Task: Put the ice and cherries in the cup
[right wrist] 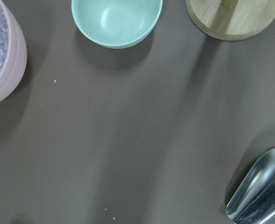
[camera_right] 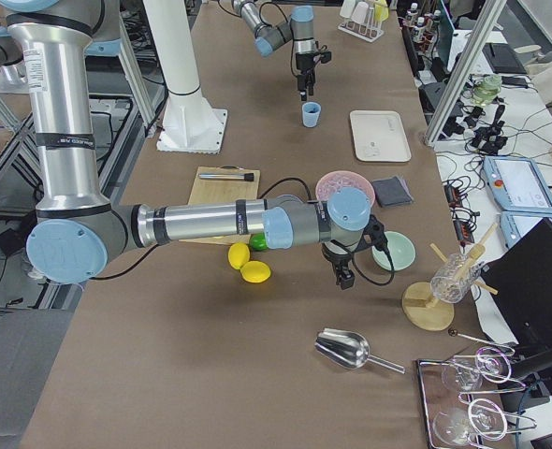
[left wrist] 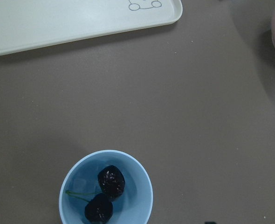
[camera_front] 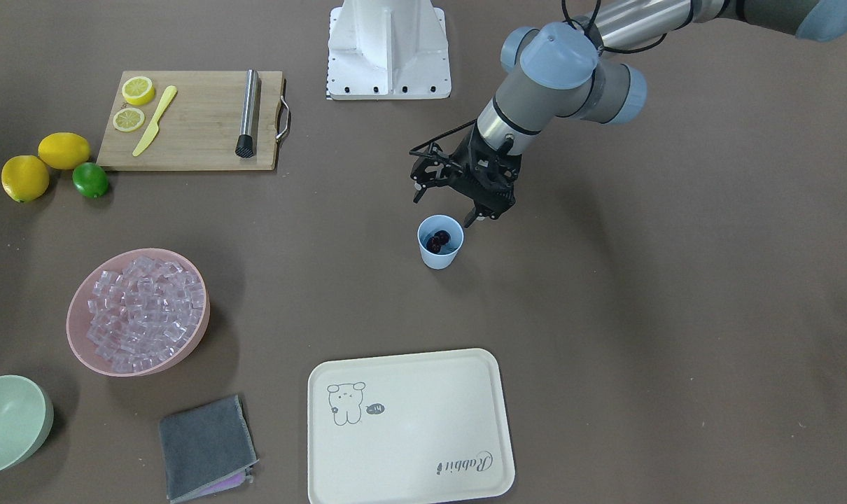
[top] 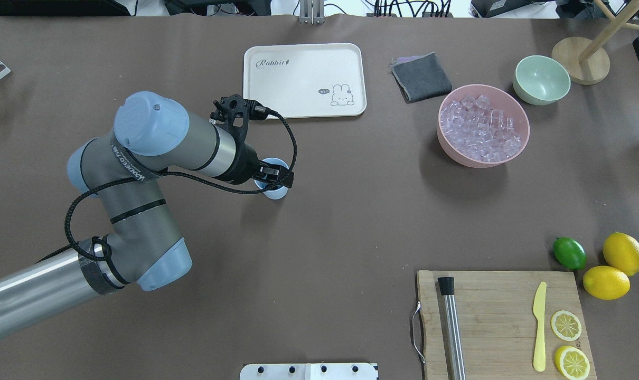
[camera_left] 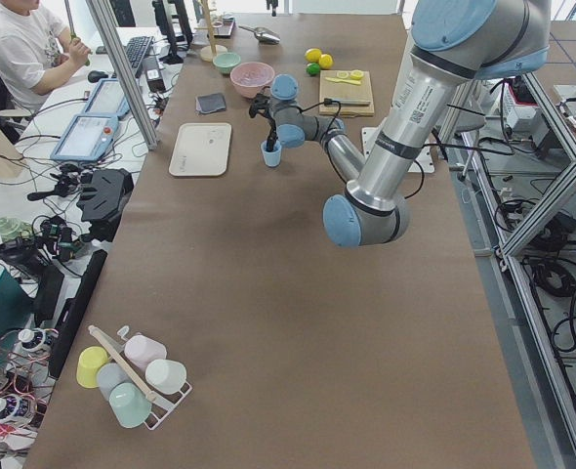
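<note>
The light blue cup (camera_front: 439, 257) stands at mid-table, and the pair of dark cherries (camera_front: 437, 242) lies inside it. The left wrist view shows the cherries (left wrist: 105, 193) at the bottom of the cup (left wrist: 144, 189). My left gripper (camera_front: 479, 215) hangs open and empty just above the cup's rim, on the robot's side; it partly covers the cup (top: 277, 192) in the overhead view. The ice (camera_front: 143, 308) fills a pink bowl (camera_front: 80, 350). My right gripper (camera_right: 343, 273) hovers beside that pink bowl (right wrist: 2, 60); it is open.
A cream tray (camera_front: 409, 427) and a grey cloth (camera_front: 206, 448) lie beyond the cup. A pale green bowl (right wrist: 116, 18), a wooden stand base (right wrist: 235, 18) and a metal scoop (right wrist: 263, 191) surround the right gripper. A cutting board (camera_front: 192, 119), lemons and a lime (camera_front: 90, 180) sit nearby.
</note>
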Robot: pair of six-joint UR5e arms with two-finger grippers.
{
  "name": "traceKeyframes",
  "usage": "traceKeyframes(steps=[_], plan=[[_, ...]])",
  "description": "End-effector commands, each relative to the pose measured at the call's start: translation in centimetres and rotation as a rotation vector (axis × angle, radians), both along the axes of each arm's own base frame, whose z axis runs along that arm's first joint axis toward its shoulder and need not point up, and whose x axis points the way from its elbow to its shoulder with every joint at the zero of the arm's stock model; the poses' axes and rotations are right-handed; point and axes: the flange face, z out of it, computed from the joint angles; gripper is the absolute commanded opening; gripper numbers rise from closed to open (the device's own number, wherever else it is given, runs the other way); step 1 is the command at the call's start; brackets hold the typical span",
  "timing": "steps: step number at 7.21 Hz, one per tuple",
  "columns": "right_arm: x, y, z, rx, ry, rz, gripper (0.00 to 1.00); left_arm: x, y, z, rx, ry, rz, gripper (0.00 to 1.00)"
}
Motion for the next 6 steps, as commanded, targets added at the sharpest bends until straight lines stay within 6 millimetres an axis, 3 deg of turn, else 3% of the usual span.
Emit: traceKeyframes(steps=[1, 3, 4, 5, 6], plan=[[0.2, 0.0, 0.0, 0.002, 0.0, 0.001, 0.98, -8.9, -5.1, 6.8, 0.0, -0.077, -0.053, 0.97], [0.2, 0.3, 0.3, -0.006, -0.003, 0.002, 0.99, -25.6, -10.3, 15.4, -0.04, -0.111, -0.087, 0.97], [0.1, 0.2, 0.2, -0.009, -0.012, 0.002, 0.99, -32.1, -11.5, 20.0, 0.015, -0.157, -0.075, 0.97], [0.1, 0.2, 0.4, -0.014, -0.009, 0.005, 0.99, -39.1, -11.9, 24.7, 0.029, -0.194, -0.065, 0.97], [0.1, 0.3, 0.5, -0.012, -0.007, 0.002, 0.99, -44.8, -10.1, 29.7, 0.057, -0.219, -0.032, 0.97]])
